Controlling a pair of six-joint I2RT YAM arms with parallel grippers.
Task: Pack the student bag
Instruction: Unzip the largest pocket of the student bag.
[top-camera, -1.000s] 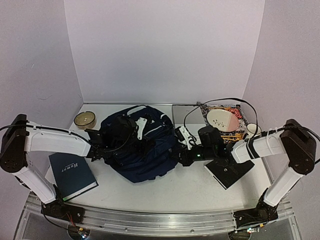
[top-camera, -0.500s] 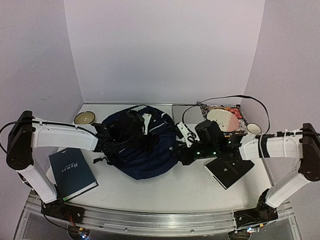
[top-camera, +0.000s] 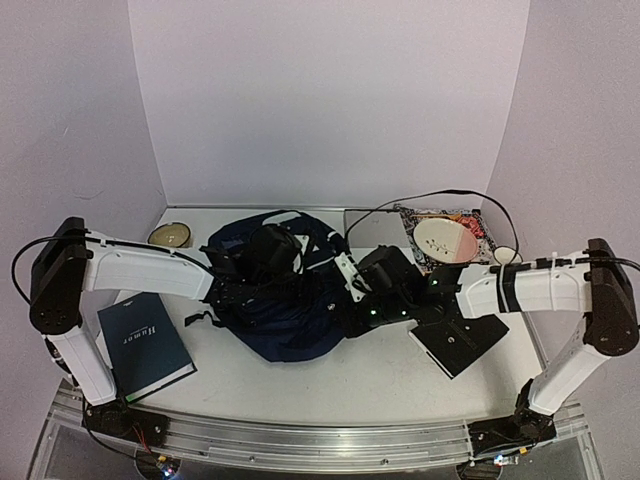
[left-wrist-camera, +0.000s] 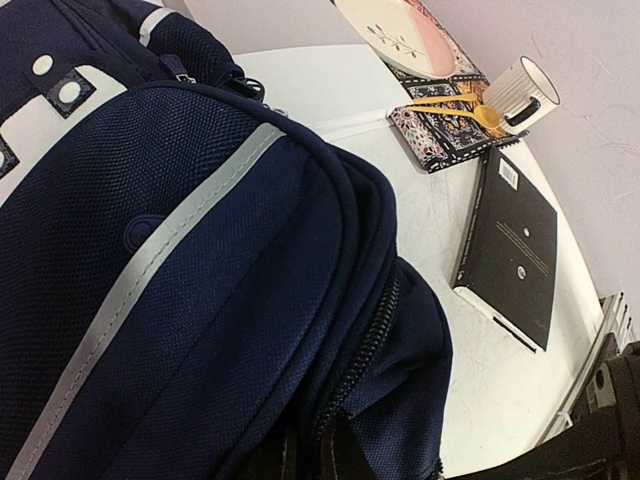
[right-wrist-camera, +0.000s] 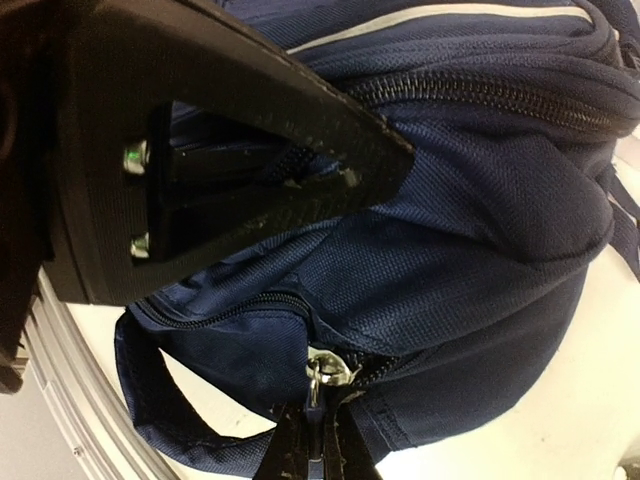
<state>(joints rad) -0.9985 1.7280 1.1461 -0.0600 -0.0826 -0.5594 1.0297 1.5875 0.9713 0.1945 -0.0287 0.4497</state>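
Observation:
The navy-blue student bag (top-camera: 290, 310) with white stripe trim lies in the middle of the table. My left gripper (top-camera: 266, 284) rests on the bag's top. In the left wrist view the gripper (left-wrist-camera: 312, 458) is shut on the bag (left-wrist-camera: 200, 250), pinching fabric beside a closed zipper (left-wrist-camera: 375, 335). My right gripper (top-camera: 349, 312) is at the bag's right side. In the right wrist view the gripper (right-wrist-camera: 320, 452) is shut on the tab of a silver zipper pull (right-wrist-camera: 322, 368) low on the bag (right-wrist-camera: 450, 250). The bag's inside is hidden.
A dark blue hardcover book (top-camera: 145, 345) lies front left. A black book (top-camera: 462, 342) lies right of the bag. A plate (top-camera: 446, 238) on a patterned book, a striped mug (top-camera: 506, 257), a grey slab (top-camera: 370, 228) and a small bowl (top-camera: 170, 235) are at the back.
Both grippers have moved toward each other along the bag. The right gripper has travelled left with the zipper pull. The bag has bunched up and shifted slightly.

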